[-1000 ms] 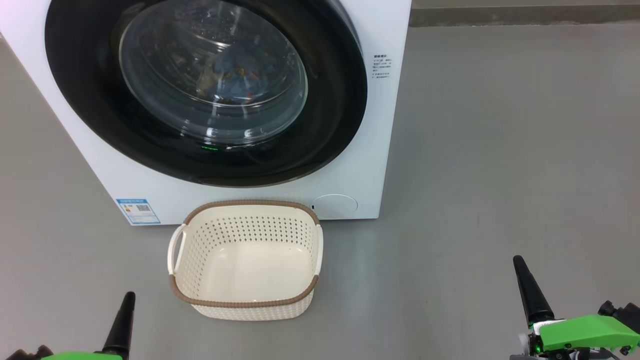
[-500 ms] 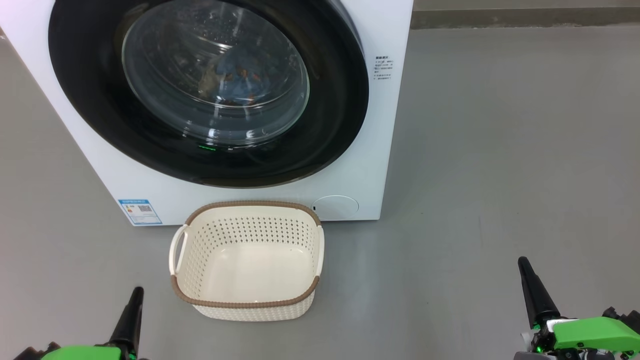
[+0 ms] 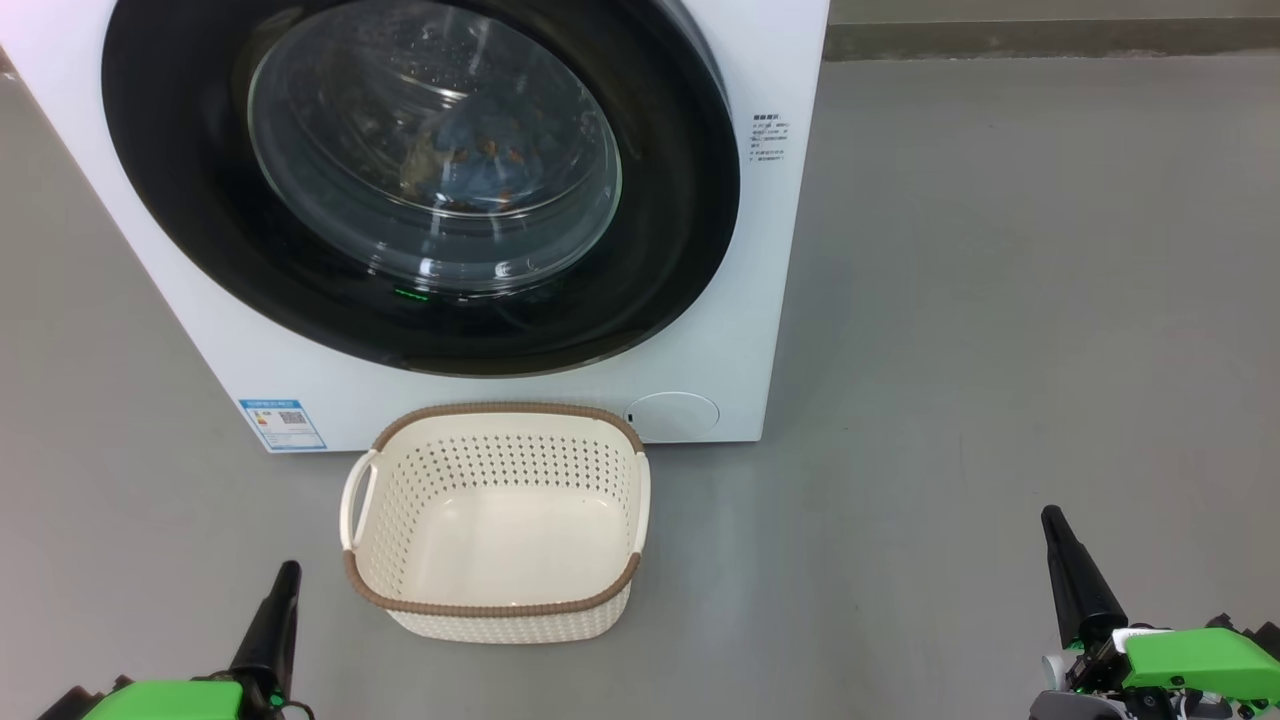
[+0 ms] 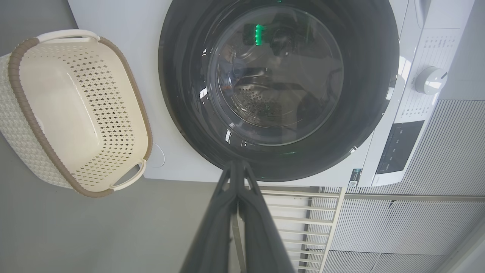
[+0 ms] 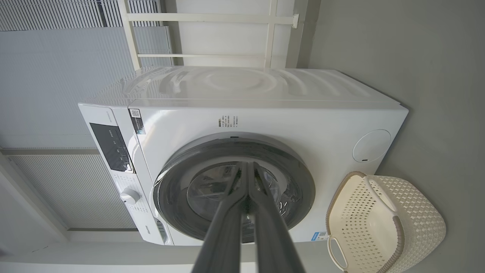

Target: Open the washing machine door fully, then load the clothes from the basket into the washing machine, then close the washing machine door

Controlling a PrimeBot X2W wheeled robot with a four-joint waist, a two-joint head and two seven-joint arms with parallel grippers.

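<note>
Left gripper (image 3: 288, 575) edged up, inward toward basket (image 3: 495, 608); right gripper (image 3: 1052, 515) drifted slightly outward; head camera shifted.

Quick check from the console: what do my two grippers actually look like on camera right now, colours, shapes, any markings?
The left gripper and right gripper each carry long, dark grey-black fingers that taper to narrow tips, matte and unmarked. Behind each sits a bright green housing; the right one also shows a white piece and black fittings. A thin black cable is visible at the base of the left one.

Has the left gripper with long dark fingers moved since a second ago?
Yes: the left gripper moved up-right, nearer the cream-white perforated plastic basket, which barely shifted.
</note>
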